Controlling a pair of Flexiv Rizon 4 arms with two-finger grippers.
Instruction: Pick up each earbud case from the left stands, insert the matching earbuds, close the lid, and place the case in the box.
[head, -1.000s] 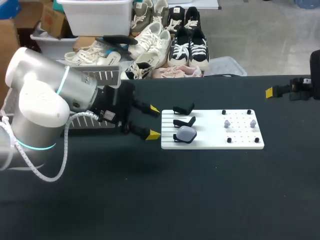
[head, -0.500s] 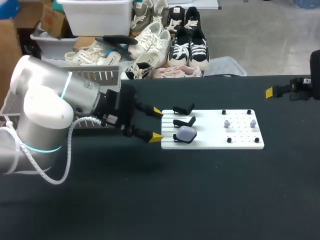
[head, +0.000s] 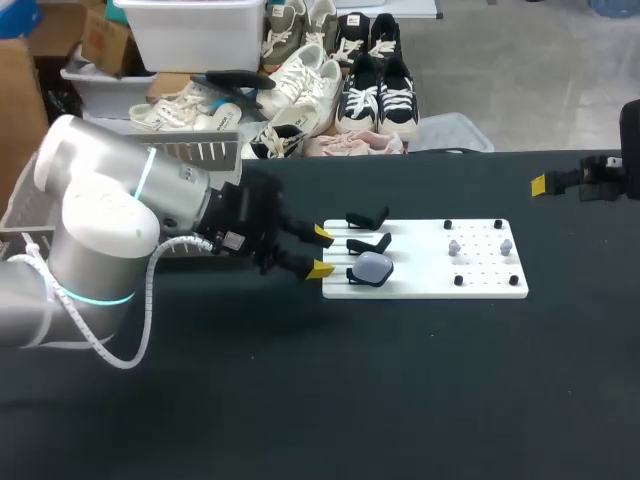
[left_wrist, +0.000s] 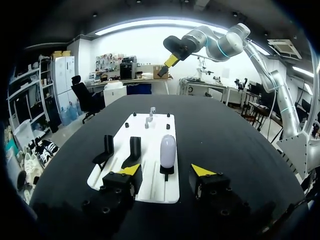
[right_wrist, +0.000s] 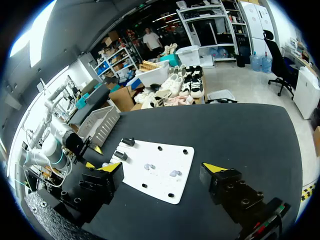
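Has slid the left tool (head: 322, 251) right to the white board's (head: 480, 285) left edge, partly open and empty, facing the earbud case (head: 373, 266); grasp likely next.

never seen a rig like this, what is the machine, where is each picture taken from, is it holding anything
Two robot arms stand at a black table. One picture looks down from a fixed camera above and behind them; the two round ones come from a camera on each wrist. On the table lies a white board with three black stands: two are empty, one carries a pale earbud case. Two small earbuds sit further right on it. The left gripper, yellow-tipped, is open at the board's edge, facing the case. The right gripper is open, off at the table's right side. Nothing is held.
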